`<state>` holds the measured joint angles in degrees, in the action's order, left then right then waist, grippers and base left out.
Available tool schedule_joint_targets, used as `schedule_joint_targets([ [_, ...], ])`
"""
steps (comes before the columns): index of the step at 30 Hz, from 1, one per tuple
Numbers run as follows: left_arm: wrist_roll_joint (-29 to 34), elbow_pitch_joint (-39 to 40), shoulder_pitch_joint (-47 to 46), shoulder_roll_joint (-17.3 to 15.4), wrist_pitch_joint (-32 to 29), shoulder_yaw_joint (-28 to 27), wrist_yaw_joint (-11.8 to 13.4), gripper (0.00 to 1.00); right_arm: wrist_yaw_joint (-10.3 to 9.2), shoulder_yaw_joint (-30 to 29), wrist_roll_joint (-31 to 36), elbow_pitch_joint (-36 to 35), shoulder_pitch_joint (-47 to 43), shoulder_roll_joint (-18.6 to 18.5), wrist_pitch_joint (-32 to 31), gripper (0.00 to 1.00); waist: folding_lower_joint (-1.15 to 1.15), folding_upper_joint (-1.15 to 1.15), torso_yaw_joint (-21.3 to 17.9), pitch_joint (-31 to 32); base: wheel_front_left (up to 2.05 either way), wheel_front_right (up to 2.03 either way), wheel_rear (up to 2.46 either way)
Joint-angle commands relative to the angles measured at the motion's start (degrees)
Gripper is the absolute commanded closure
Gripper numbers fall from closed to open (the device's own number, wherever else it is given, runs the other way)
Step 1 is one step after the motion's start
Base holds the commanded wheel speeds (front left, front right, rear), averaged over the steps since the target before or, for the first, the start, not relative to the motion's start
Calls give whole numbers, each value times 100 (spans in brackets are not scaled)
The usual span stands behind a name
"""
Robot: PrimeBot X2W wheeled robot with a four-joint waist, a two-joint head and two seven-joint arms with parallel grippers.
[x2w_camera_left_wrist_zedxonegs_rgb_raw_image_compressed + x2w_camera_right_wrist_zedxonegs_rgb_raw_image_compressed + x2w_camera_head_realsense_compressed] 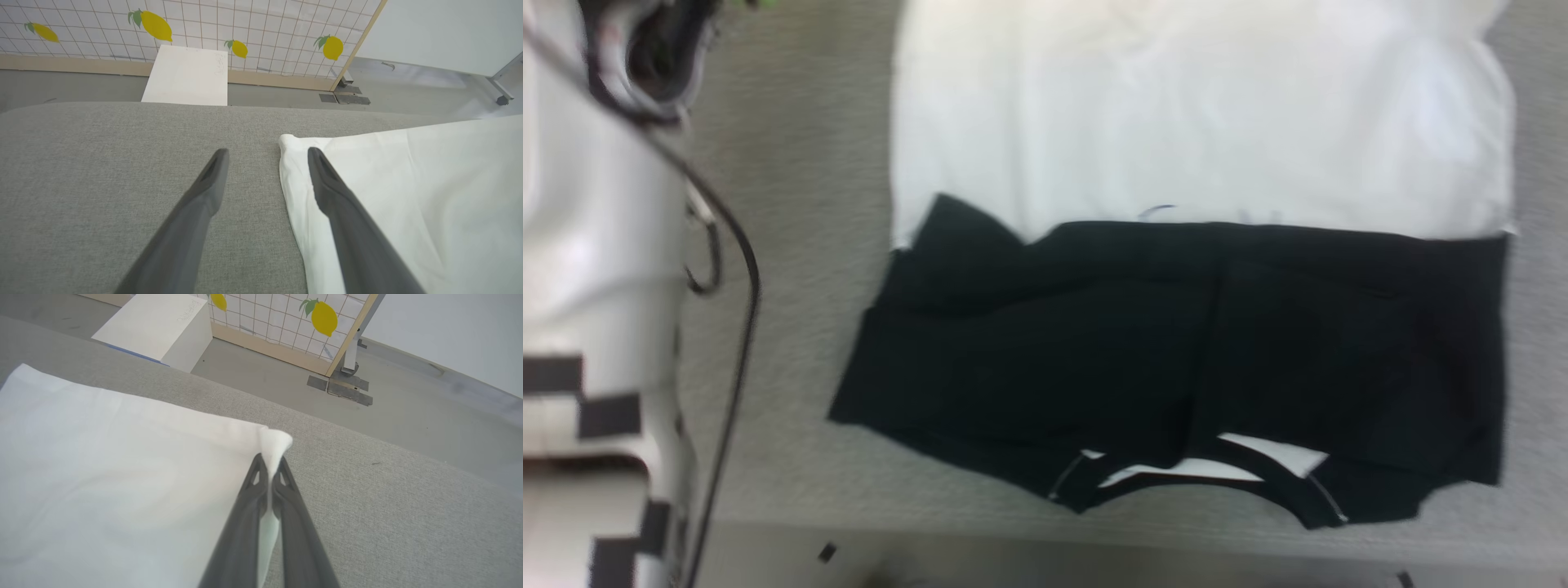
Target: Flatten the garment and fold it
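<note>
Garment: soft shirt (1201,122) lying flat on the table. In the blurred head view its smooth white body lies toward 12 o'clock, the matte black sleeves (1176,343) are folded across toward 6 o'clock, and the curved black neck trim (1217,482) is at the near edge.
Table: grey cover (792,163) with a fine woven texture.
Right gripper (269,459): long dark fingers pressed together, pinching a puckered white corner of the garment.
Left gripper (267,152): fingers spread wide and holding nothing. They straddle the garment's white edge, one over bare cover and one over cloth.
Left forearm (596,245): pale glossy shell at 9 o'clock in the head view, with a black cable (743,327) looping beside it.
Beyond the table: a white box (186,75) on the floor at 12 o'clock, in front of a grid-tiled panel (265,24) printed with yellow lemons.
</note>
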<state>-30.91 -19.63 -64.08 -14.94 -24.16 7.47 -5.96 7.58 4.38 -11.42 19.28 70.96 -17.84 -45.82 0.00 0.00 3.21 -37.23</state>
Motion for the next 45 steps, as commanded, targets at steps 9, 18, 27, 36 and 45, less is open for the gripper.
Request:
schedule_joint_targets([
  [9,415,-859,-1537,-311,-1744,462,505,0,-9,706,-625,-411,-103,-78,170,100,0,0,-1096,-608,0,0,0],
  [18,891,-1248,-2066,-371,-2294,1001,586,0,-9,941,-929,-566,-75,-181,307,100,0,0,-1273,-1125,0,0,0],
  [27,694,-1333,-1823,-425,-3108,945,847,100,-9,1106,-1051,-508,-52,-301,401,100,0,0,-1179,-1149,0,0,0],
  [36,-79,-807,-1622,-66,-2041,333,605,100,-9,1079,-865,-177,-28,-449,552,100,0,0,-842,-672,0,0,0],
  [45,-728,-734,-1015,43,-1009,-18,13,100,-9,818,-688,245,-285,-617,909,100,0,0,-289,478,0,0,0],
])
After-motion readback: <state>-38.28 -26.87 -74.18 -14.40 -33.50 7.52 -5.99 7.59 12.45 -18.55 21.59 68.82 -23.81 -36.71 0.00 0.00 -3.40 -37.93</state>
